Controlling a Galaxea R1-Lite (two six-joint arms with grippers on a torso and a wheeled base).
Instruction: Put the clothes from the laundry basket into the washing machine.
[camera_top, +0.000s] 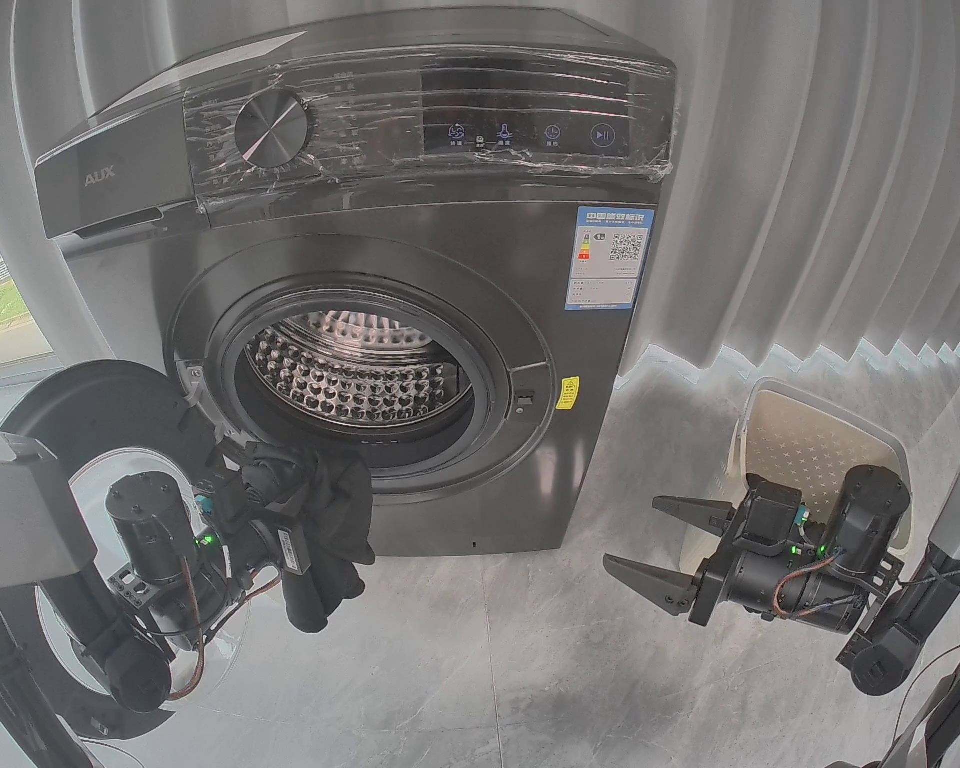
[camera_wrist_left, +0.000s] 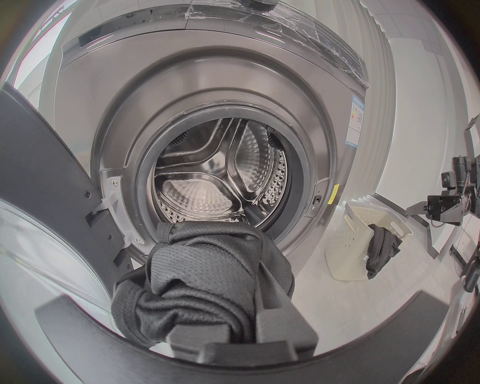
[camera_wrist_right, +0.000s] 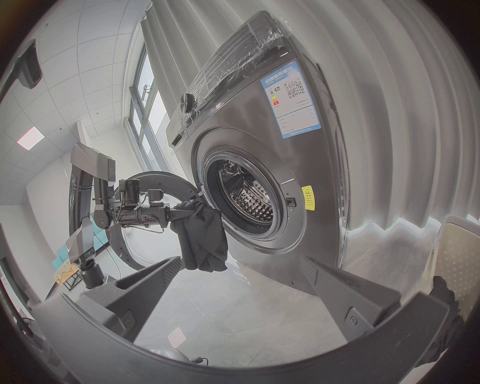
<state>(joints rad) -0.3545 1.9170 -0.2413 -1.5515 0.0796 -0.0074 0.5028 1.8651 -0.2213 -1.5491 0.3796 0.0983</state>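
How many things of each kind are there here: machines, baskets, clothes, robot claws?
Washing machine: 1
Basket: 1
Dark garments: 2, held garment, basket garment
Grippers: 2, left gripper, right gripper
Total: 6

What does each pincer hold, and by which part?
Left pincer grips the black garment by a bunched upper fold; right pincer is open, empty.
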